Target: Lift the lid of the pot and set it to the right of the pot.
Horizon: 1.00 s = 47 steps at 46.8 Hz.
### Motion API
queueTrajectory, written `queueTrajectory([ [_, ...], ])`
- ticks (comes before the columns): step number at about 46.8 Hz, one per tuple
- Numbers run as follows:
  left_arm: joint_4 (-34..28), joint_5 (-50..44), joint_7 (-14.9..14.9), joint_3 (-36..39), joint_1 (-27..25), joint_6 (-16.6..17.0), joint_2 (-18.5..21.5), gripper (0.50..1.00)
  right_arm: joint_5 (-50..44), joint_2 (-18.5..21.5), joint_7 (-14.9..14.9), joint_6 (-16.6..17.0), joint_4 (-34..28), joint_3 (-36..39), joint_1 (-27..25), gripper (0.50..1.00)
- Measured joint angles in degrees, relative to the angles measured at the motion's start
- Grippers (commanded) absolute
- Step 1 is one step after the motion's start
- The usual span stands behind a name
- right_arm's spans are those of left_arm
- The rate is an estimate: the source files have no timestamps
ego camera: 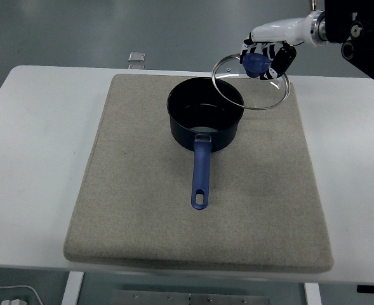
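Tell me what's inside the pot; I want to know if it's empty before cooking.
The pot stands uncovered; its dark interior looks empty, showing only glints. The near inner wall is hidden by the rim. The right hand holds the lid off to the right.

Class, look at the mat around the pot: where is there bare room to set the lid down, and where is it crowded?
Bare mat lies right of the pot, out to the mat's right edge. The left strip and the near end past the handle are bare too. It is crowded only at the back right, where the right robot hand holds the lid aloft.
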Motion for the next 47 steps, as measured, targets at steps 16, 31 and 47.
queueTrajectory([
  [16, 0.00, 0.00, -0.03, 0.00, 0.02, 0.00, 0.00, 1.000, -0.11, -3.60, 0.00, -0.42, 0.00, 0.21, -2.43, 0.500],
  [31, 0.00, 0.00, -0.03, 0.00, 0.02, 0.00, 0.00, 1.000, -0.17, -4.78, -0.01, -1.47, -1.49, 0.41, -4.62, 0.500],
  [47, 0.00, 0.00, -0.03, 0.00, 0.02, 0.03, 0.00, 1.000, -0.19, -4.17, -0.01, -3.93, -3.90, 0.24, -7.48, 0.500],
])
